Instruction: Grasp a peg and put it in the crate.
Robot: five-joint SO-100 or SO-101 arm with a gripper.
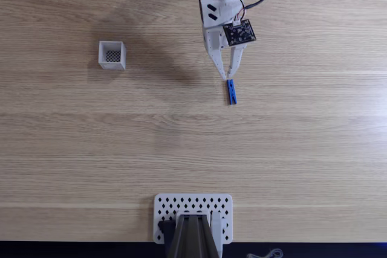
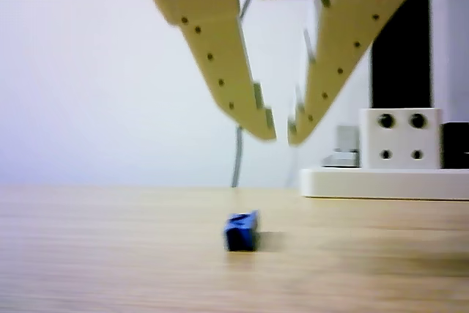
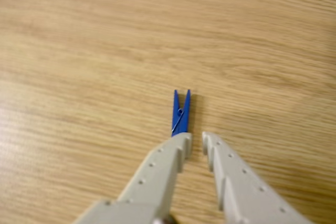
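The blue peg (image 1: 231, 92) lay flat on the wooden table (image 1: 72, 143), to the right of centre in the fixed view, and well apart from the crate (image 1: 112, 55), which stood upright at the left of that view with its dark mesh bottom visible. The gripper (image 1: 228, 77) hung directly over the upper end of the peg in that view. In the other view the gripper (image 2: 283, 132) was raised above the peg (image 2: 241, 231) with clear space between them; its fingertips stood slightly apart, with a narrow gap, and held nothing. The wrist view confirmed this: the two fingers (image 3: 167, 161) were parted by a small gap, the peg (image 3: 180, 112) lying just beyond the left fingertip, its forked end pointing away. A white perforated plate (image 1: 219, 202) sat at the bottom edge of the fixed view.
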